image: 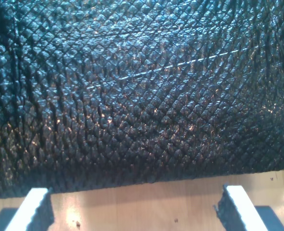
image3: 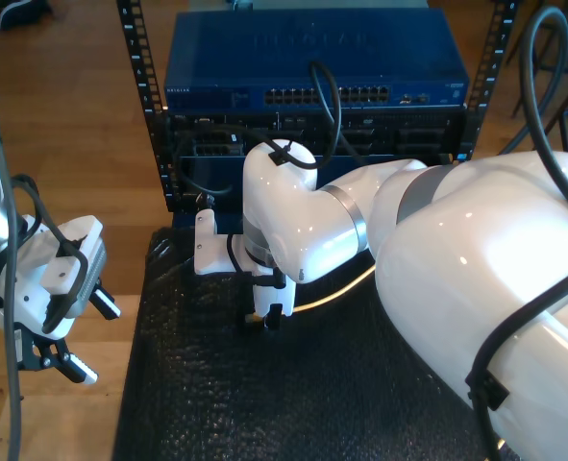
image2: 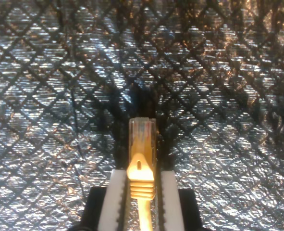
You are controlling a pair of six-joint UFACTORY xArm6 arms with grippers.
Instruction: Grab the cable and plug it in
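The cable's clear plug (image2: 142,132) with its yellow boot sticks out between the white fingers (image2: 117,202) of my second gripper (image2: 142,174), which is shut on it just above the black quilted mat (image2: 218,96). In the exterior view that gripper (image3: 269,317) hangs over the mat's far part, and the pale-yellow cable (image3: 341,288) trails off toward the exterior view's right. My first gripper (image: 134,192) is open with nothing between its fingers (image: 33,211), at the mat's edge (image: 142,96). The exterior view has it (image3: 93,338) off the mat's left side.
A blue network switch (image3: 312,62) with a row of ports (image3: 327,94) sits in a black rack (image3: 159,144) behind the mat. Black cables (image3: 327,96) loop in front of it. Wood surface (image: 142,207) lies beside the mat (image3: 293,403).
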